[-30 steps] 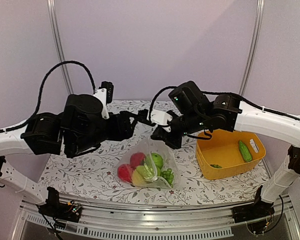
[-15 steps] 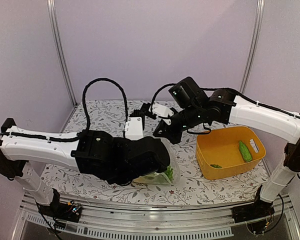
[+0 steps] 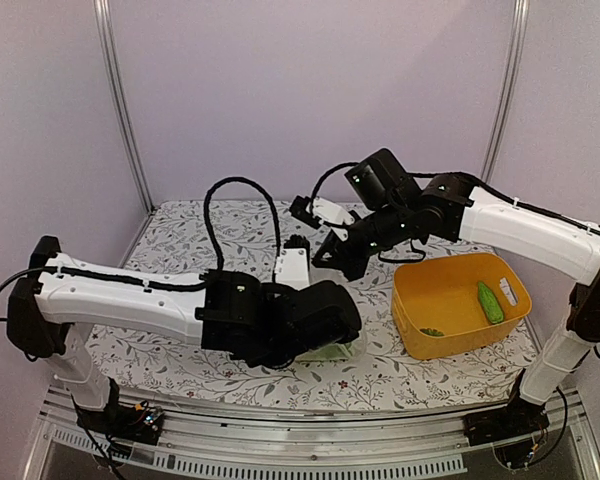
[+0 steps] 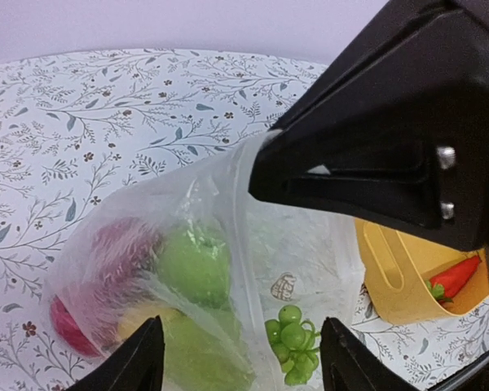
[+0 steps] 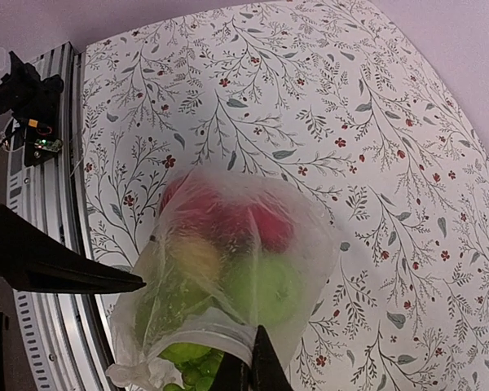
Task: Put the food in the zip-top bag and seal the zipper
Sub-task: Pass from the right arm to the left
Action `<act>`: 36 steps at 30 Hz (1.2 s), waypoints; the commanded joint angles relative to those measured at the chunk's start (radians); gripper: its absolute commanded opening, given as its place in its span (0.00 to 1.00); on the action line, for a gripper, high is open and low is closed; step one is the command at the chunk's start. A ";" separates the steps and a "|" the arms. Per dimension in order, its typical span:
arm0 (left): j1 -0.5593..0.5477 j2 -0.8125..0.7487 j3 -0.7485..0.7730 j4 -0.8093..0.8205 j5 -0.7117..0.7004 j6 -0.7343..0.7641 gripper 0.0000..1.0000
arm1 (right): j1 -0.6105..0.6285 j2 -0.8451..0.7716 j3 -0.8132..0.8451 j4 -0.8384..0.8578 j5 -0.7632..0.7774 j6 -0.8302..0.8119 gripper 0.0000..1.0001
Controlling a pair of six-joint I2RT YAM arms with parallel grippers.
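– Over the desk (image 3: 170,235), left gripper (image 4: 244,358) just swung in above the zip-top bag (image 4: 187,195), jaws wide, empty.
– Right gripper (image 5: 246,371) clamped on its rim, food (image 4: 191,265) inside. Left likely grabs the opposite edge.

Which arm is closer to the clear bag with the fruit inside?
Right. The right end effector pinches the clear bag at its top edge. The left end effector hangs open over the bag, not gripping it.
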 commanded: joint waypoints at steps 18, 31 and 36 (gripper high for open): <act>0.081 -0.049 -0.050 0.020 0.025 0.011 0.10 | -0.033 -0.061 -0.052 -0.006 -0.073 0.001 0.12; 0.209 -0.215 -0.247 0.341 0.221 0.242 0.04 | -0.005 -0.424 -0.472 0.001 -0.285 -0.357 0.42; 0.240 -0.231 -0.265 0.347 0.242 0.262 0.03 | 0.086 -0.420 -0.601 0.087 -0.190 -0.419 0.51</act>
